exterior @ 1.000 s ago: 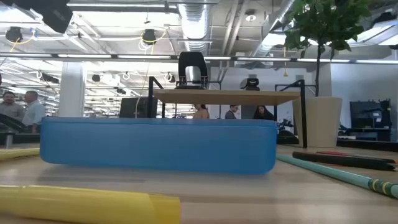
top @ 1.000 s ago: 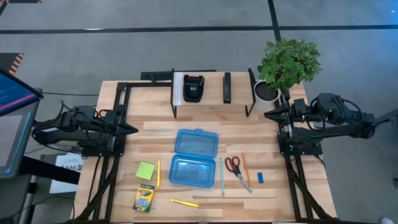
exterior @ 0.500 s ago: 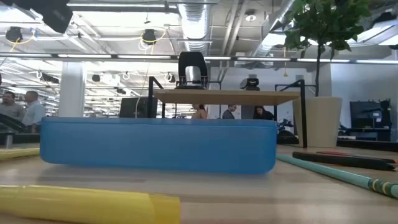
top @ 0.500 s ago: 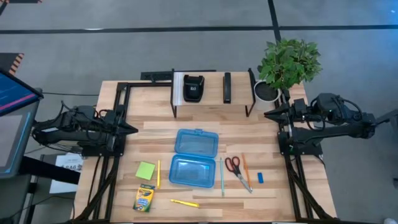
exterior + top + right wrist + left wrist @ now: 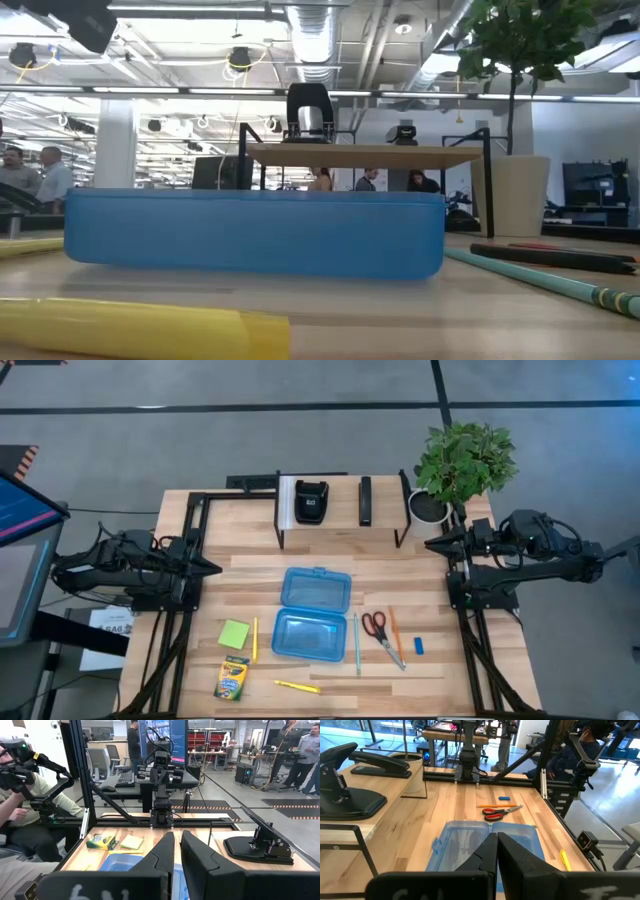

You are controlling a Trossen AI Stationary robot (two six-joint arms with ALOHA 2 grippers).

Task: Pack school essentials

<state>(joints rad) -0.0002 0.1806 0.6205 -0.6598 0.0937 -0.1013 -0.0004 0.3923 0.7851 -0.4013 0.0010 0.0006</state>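
The stationery lies flat on the wooden table around an open translucent blue case (image 5: 313, 610). Left of the case are a green sticky-note pad (image 5: 234, 634), a yellow pencil (image 5: 255, 639), a crayon box (image 5: 231, 679) and a yellow highlighter (image 5: 297, 686). Right of it are a teal pen (image 5: 356, 644), red-handled scissors (image 5: 381, 632), an orange pencil (image 5: 397, 637) and a blue eraser (image 5: 419, 646). My left gripper (image 5: 218, 568) is shut and empty at the table's left edge. My right gripper (image 5: 428, 544) is slightly open and empty at the right edge.
A black metal rack (image 5: 340, 500) with black devices stands at the table's far edge. A potted plant (image 5: 462, 460) stands at the far right corner, close behind my right gripper. A person sits beyond the table's left side in the right wrist view (image 5: 30, 805).
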